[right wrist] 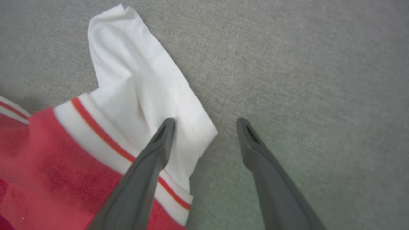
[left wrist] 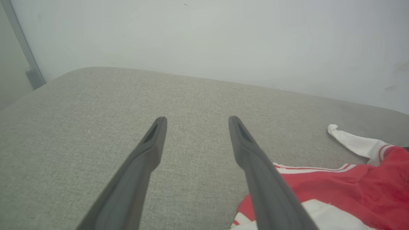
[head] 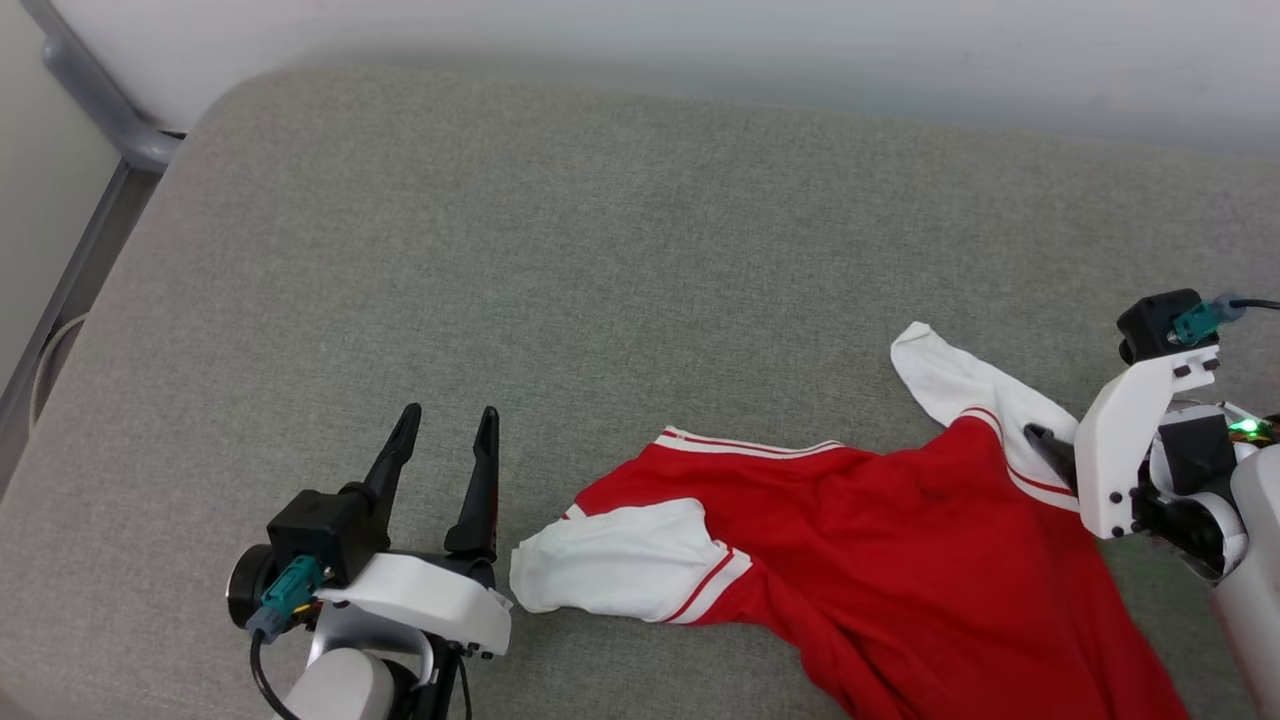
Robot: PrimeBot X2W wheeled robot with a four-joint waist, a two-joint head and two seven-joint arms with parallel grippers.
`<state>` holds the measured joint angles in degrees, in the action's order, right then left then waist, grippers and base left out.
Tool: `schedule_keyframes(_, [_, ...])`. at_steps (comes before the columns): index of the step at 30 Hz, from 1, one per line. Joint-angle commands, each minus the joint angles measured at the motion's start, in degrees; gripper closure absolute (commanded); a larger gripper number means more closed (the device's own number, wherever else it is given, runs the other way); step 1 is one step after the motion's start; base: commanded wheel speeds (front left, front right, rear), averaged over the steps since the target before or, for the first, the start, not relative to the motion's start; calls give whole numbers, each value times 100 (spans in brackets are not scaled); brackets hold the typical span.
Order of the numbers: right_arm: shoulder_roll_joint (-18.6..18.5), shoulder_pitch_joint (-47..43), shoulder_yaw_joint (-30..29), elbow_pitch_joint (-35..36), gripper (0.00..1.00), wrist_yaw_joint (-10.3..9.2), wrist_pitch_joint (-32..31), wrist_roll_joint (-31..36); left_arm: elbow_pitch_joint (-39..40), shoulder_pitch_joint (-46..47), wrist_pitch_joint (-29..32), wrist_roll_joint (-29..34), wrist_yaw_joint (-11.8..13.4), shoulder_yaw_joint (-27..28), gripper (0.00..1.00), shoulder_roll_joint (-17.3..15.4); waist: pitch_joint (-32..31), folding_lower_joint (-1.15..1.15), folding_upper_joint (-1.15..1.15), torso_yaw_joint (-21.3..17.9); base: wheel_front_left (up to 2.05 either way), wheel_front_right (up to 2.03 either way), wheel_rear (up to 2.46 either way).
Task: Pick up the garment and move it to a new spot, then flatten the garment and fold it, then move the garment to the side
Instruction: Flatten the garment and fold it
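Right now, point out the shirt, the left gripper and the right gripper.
shirt [head: 900,520], head view, on its red body.
left gripper [head: 450,410], head view, midway between its open fingertips.
right gripper [right wrist: 205,121], right wrist view, midway between its open fingertips.

Bare lab-like room, by the look: grey fabric pad [head: 400,250] against plain white wall [head: 700,40].

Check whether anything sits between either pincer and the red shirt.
Nothing visible does. The right pincer hangs open directly over the edge of the garment's far white sleeve. The left pincer is open beside the near white sleeve, with just bare grey cushion between them.
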<state>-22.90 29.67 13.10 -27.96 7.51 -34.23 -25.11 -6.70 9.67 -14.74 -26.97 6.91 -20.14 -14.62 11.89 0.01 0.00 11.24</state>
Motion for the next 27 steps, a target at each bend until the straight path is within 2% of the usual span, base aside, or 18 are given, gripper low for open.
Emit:
schedule_keyframes(1, [-89, 134, 160, -204, 0, -4, -117, -88, -41, 96, -28, 30, -39, -1, 0, 43, 155, -1, 0, 133, 0, 0, 0])
schedule_keyframes(6, [-97, 67, 785, -829, 0, -1, -780, -443, -164, 154, -47, 69, -118, 62, 0, 145, 219, -1, 0, 197, 0, 0, 0])
schedule_keyframes(7, [-68, 23, 874, -912, 23, 3, -898, -538, -176, 151, -50, 65, -125, 82, 0, 162, 222, -1, 0, 195, 0, 0, 0])
schedule_keyframes(8, [-56, 5, 945, -973, 72, 7, -989, -618, -189, 144, -52, 76, -130, 102, 0, 174, 223, -1, 0, 192, 0, 0, 0])
schedule_keyframes(9, [-62, 4, 996, -1001, 100, 7, -1011, -674, -199, 136, -54, 81, -143, 124, 0, 187, 223, -1, 0, 187, 0, 0, 0])
schedule_keyframes(12, [-154, 178, 963, -966, 100, 4, -753, -761, -210, 81, -56, 117, -166, 195, 0, 212, 184, -1, 0, 139, 0, 0, 0])
schedule_keyframes(18, [-400, 499, 219, -746, 100, -6, 106, -751, -233, -42, -57, 185, -198, 311, 0, 225, -12, -1, 0, -25, 0, 0, 0])
schedule_keyframes(24, [-374, -209, -726, -278, 100, -6, 433, -474, -230, -249, -57, 200, -168, 418, 0, 192, -244, -1, 0, -345, 0, 0, 0])
schedule_keyframes(27, [-239, -806, -1291, 74, 100, -5, 433, -263, -234, -343, -57, 196, -152, 447, 0, 158, -336, -1, 0, -493, 0, 0, 0])
